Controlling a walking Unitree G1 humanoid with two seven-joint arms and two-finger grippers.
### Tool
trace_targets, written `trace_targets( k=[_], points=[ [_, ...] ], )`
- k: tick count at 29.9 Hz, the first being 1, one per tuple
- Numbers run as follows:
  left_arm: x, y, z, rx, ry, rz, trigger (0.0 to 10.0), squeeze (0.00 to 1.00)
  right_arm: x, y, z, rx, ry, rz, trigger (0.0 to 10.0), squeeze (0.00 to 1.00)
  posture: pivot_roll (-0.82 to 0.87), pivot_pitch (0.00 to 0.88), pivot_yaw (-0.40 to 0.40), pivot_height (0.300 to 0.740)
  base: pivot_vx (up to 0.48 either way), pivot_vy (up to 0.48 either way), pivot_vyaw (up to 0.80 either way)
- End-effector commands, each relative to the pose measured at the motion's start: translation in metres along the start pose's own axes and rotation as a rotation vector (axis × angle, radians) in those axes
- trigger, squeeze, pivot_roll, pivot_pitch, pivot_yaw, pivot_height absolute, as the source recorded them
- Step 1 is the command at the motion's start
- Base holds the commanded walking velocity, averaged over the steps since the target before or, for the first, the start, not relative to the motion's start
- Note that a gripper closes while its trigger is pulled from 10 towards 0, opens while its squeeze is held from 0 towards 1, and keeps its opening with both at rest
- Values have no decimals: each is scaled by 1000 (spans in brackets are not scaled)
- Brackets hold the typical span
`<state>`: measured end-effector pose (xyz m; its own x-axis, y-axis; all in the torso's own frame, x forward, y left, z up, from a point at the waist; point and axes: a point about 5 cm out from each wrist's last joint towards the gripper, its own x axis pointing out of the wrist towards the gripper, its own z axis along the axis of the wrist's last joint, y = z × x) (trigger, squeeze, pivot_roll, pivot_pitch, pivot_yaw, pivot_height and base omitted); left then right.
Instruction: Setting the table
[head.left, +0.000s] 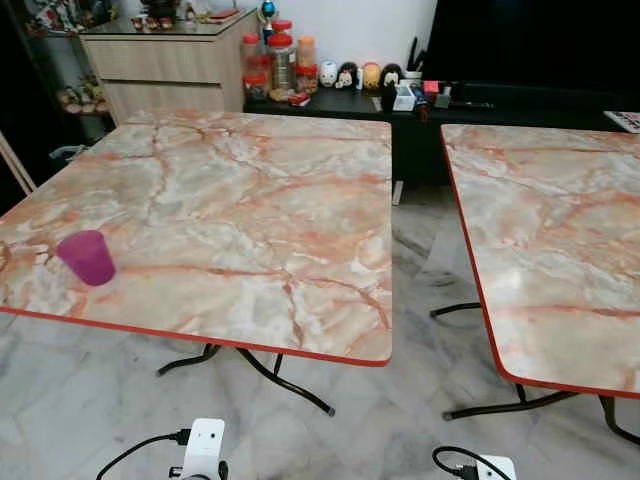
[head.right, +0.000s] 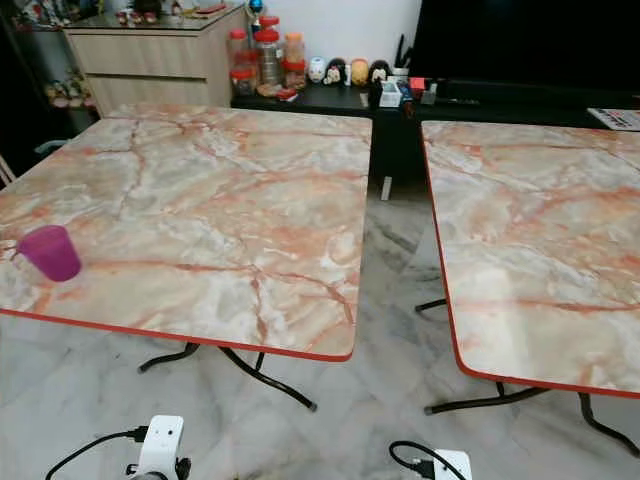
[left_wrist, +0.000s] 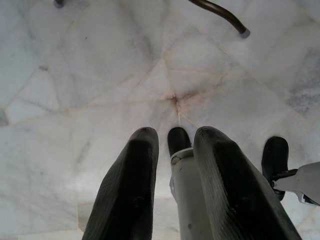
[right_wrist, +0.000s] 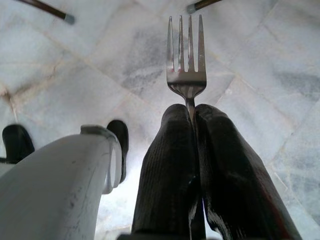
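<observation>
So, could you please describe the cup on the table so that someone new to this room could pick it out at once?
Two marble-patterned tables with red edges stand side by side; take the left table. Near its front left corner stands a small cup, upright. It is a see-through purple, the one thing standing on either tabletop, well apart from the jars and figurines on the dark shelf behind.

Two marble-topped tables (head.left: 230, 210) on pale marble floor (head.left: 90, 400), wooden cabinet (head.left: 165, 65), dark sideboard (head.left: 330, 103) behind
</observation>
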<state>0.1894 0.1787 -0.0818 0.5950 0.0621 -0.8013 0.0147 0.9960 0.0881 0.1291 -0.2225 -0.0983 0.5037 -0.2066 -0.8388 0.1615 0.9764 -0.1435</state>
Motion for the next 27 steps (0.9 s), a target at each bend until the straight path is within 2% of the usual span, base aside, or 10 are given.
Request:
trace_targets(
  k=[1, 6, 8, 9, 10, 11, 18, 22, 27],
  points=[
    [0, 2, -3, 22, 21, 1, 10000, 0, 1, -1, 8, 14, -41, -6, 10000, 0, -55, 0, -16, 725, 0, 0, 0],
    [0, 0, -3, 23, 22, -2, 10000, 0, 2, 1, 27, 33, -147, 13, 10000, 0, -63, 0, -15, 725, 0, 0, 0],
    [0, -1, -3, 21, 21, -4, 10000, 0, 3, 5, 36, -25, -192, 23, 10000, 0, -63, 0, -17, 725, 0, 0, 0],
    [0, -1, -3, 21, 21, -4, 10000, 0, 3, 5, 36, -25, -192, 23, 10000, 0, -63, 0, -17, 725, 0, 0, 0],
    [0, -2, -4, 19, 26, -8, 10000, 0, 3, 7, 40, -98, -213, 21, 10000, 0, -62, 0, -21, 725, 0, 0, 0],
    [0, -3, -4, 19, 27, -9, 10000, 0, 3, 8, 41, -123, -222, 21, 10000, 0, -62, 0, -21, 725, 0, 0, 0],
    [-1, -4, -6, 18, 37, -13, 10000, 0, 3, 14, 48, -139, -244, 47, 10000, 0, -55, 0, -26, 725, 0, 0, 0],
    [-1, -4, -6, 19, 38, -10, 10000, 0, 3, 19, 49, -196, -250, 83, 10000, 0, -52, 0, -32, 725, 0, -63, 0],
    [0, -3, -6, 18, 37, -2, 10000, 0, 3, 18, 52, -159, -257, 70, 10000, 0, -53, 0, -32, 725, 0, -213, 0]
  ],
)
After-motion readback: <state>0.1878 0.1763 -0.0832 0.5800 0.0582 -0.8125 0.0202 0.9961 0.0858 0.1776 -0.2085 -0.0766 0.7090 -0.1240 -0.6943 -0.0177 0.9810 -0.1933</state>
